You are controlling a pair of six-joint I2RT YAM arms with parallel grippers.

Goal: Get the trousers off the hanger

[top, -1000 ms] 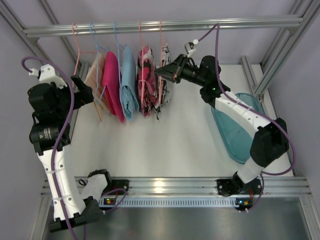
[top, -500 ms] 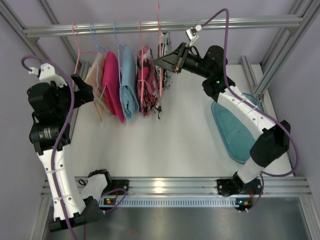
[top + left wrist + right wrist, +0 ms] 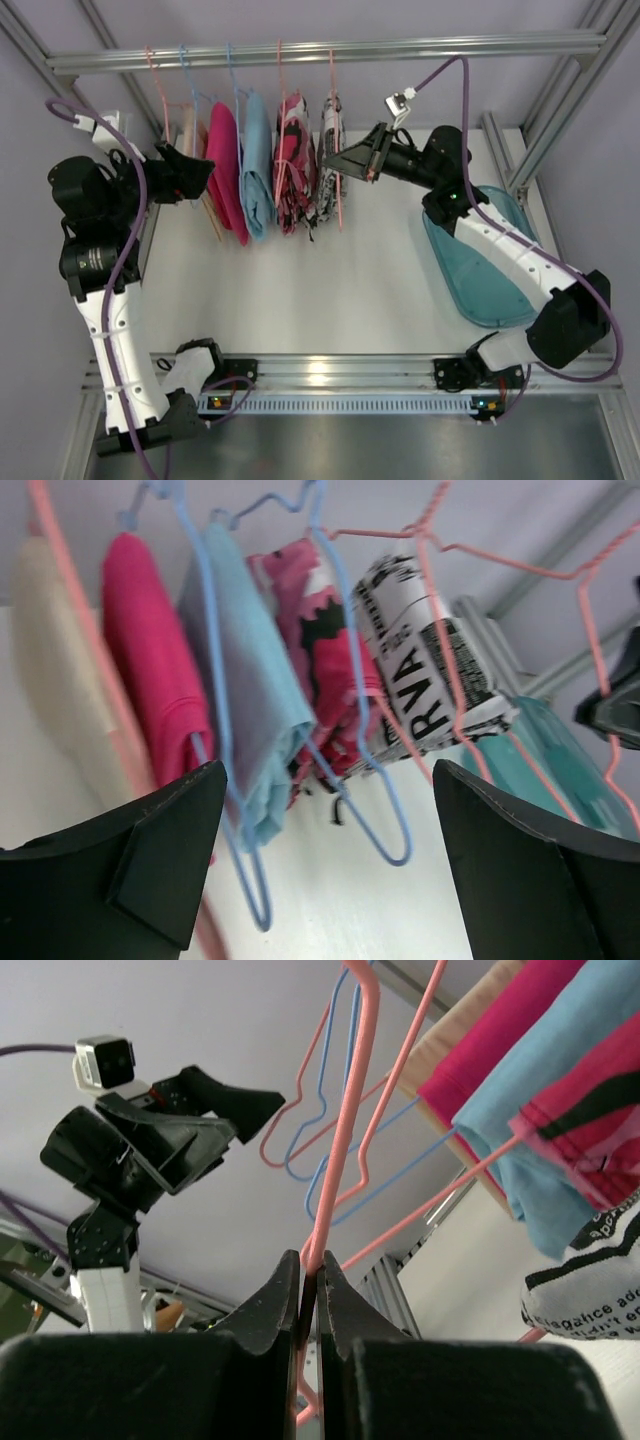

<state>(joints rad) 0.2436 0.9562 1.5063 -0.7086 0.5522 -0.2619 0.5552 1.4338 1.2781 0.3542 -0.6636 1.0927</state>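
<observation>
The comic-print trousers (image 3: pixel 330 140) hang folded on a pink hanger (image 3: pixel 336 200), the rightmost one under the rail. My right gripper (image 3: pixel 330 160) is shut on that hanger's wire; in the right wrist view the jaws (image 3: pixel 310 1260) pinch the pink wire (image 3: pixel 340 1140), with the comic-print trousers (image 3: pixel 590 1280) at the lower right. The pink-red trousers (image 3: pixel 292 160) hang just to the left on another pink hanger. My left gripper (image 3: pixel 203 172) is open and empty by the left garments. In its wrist view (image 3: pixel 330 770) it faces the comic-print trousers (image 3: pixel 430 670) and the pink-red trousers (image 3: pixel 320 650).
Tan (image 3: pixel 190 125), magenta (image 3: pixel 225 165) and light-blue (image 3: pixel 255 165) garments hang on hangers left of the trousers under the metal rail (image 3: pixel 450 47). A teal tray (image 3: pixel 490 270) lies on the white table at the right. Frame posts stand at both sides.
My right gripper moved the pink hanger with the comic-print trousers a little to the right. My left gripper rose and moved right toward the garments.
</observation>
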